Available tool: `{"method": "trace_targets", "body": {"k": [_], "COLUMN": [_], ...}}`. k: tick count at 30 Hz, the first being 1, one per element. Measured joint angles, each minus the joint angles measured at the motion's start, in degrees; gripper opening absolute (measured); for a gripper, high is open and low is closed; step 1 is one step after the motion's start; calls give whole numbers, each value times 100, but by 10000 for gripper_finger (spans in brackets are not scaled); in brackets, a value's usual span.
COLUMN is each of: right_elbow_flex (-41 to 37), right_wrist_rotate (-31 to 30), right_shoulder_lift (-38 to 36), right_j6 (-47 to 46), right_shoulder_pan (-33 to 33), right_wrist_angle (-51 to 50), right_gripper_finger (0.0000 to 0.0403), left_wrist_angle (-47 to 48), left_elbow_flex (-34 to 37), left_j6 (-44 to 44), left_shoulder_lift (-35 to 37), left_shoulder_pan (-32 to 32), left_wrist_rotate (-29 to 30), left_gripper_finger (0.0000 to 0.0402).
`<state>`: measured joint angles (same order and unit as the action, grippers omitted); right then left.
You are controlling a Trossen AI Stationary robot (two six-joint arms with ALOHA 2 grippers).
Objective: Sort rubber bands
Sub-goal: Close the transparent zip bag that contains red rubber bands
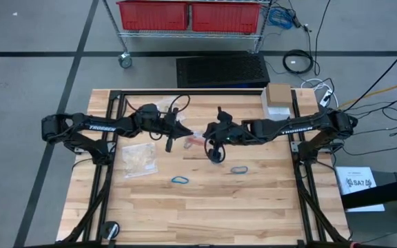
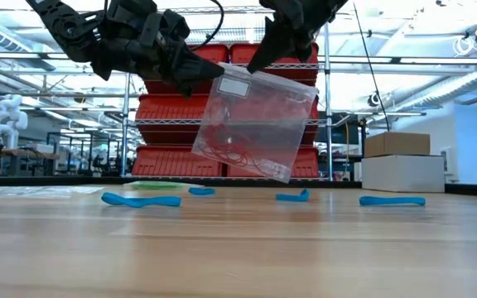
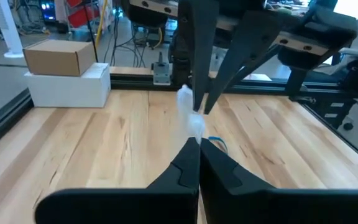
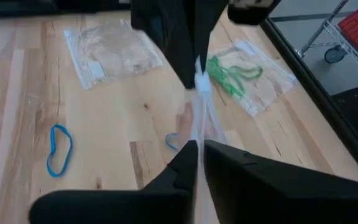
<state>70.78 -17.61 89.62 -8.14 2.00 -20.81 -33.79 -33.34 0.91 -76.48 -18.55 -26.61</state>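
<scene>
A small clear bag (image 2: 255, 124) with red rubber bands (image 2: 230, 147) inside hangs above the table's middle, between my two grippers. My left gripper (image 2: 212, 73) is shut on its upper left corner, my right gripper (image 2: 257, 60) on its top edge left of the middle. Blue rubber bands (image 1: 179, 180) (image 1: 238, 169) lie loose on the wood near the bag. A clear bag with green bands (image 4: 235, 74) and another clear bag (image 1: 138, 158) lie flat on the table. My left gripper pinches the bag's top edge at its left corner (image 3: 194, 124) between its two fingers, coming nearly level from the table's left. The bag hangs clear of the table. My right gripper pinches the bag's top edge (image 4: 201, 115) between its two fingers, slanting down from the table's right. The bag hangs tilted below the fingers, its lower corner (image 2: 281, 174) clear of the wood.
A cardboard box (image 1: 279, 96) on a white box stands at the far right corner. A wire cart with red bins (image 1: 188, 15) stands beyond the far edge. The black frame rails (image 1: 109, 158) run along both sides. Bare wood lies toward the near edge.
</scene>
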Motion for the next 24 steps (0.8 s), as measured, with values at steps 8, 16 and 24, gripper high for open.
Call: {"method": "trace_targets", "body": {"k": [8, 16, 24], "right_elbow_flex": [0, 0, 0], "right_wrist_rotate": [-5, 228, 546], "right_shoulder_lift": [5, 120, 258], "right_j6": [40, 604, 737], "right_shoulder_pan": [-2, -98, -329], "right_wrist_angle": [603, 1011, 1021], "right_gripper_finger": [100, 140, 131], "left_wrist_angle": [26, 33, 36], "left_elbow_flex": [0, 0, 0], "left_j6": [101, 105, 155], "left_shoulder_lift": [0, -1, -1], "left_shoulder_pan": [0, 0, 70], "left_wrist_rotate": [11, 9, 7], "left_gripper_finger": [3, 2, 1]}}
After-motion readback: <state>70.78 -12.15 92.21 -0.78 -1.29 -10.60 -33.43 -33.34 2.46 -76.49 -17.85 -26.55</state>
